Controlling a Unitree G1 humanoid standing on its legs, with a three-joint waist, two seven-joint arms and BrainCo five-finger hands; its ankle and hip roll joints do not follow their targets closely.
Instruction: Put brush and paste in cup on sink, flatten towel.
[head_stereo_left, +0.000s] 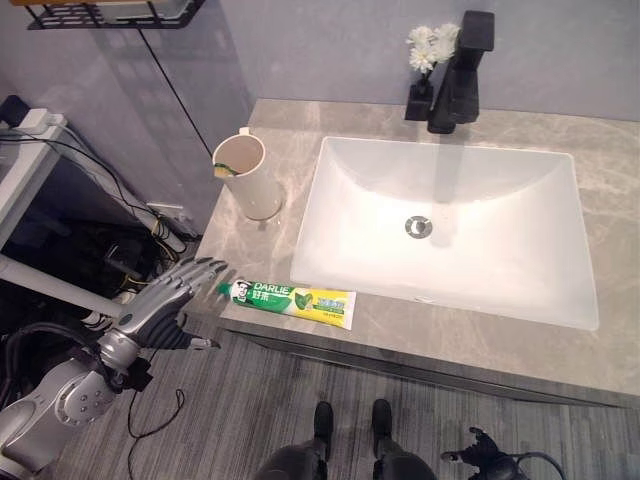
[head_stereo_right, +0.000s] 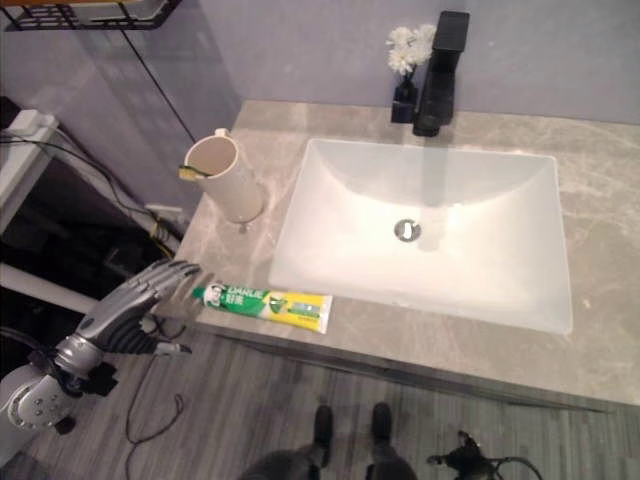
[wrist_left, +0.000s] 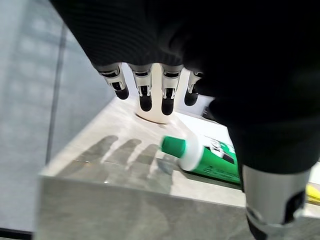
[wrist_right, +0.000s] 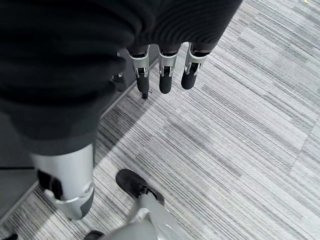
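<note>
Hovering just off the front left corner of the table (head_stereo_left: 420, 345), the left hand (head_stereo_left: 165, 300) has its fingers (wrist_left: 146, 97) stretched out straight and relaxed, gripping nothing at all. The dark tips point toward the green cap of the toothpaste tube (head_stereo_left: 290, 300), close to it but not touching as far as I can tell. In the left wrist view you can see finger shadows falling on the grey marble top right by the corner edge.

So the toothpaste tube is lying flat along the front edge of the table, cap end toward the left hand, the yellow end pointing right, just in front of the sink's near left corner. It's green and white with a yellow tail section.

Further back on the left side stands the cream cup (head_stereo_left: 243, 175), upright, beside the sink's (head_stereo_left: 500, 180) left rim. Something small and yellow-green pokes over its lip on the left side, can't say for sure what it is.

The sink is a white rectangular basin with a round metal drain (head_stereo_left: 419, 227) in the middle. Behind it sits a black faucet (head_stereo_left: 460, 70), and just to its left a little black vase with white flowers (head_stereo_left: 430, 45).

The right hand (wrist_right: 160, 75) hangs low over the grey striped floor (wrist_right: 240, 130), fingers loose and straight, nothing in it.
</note>
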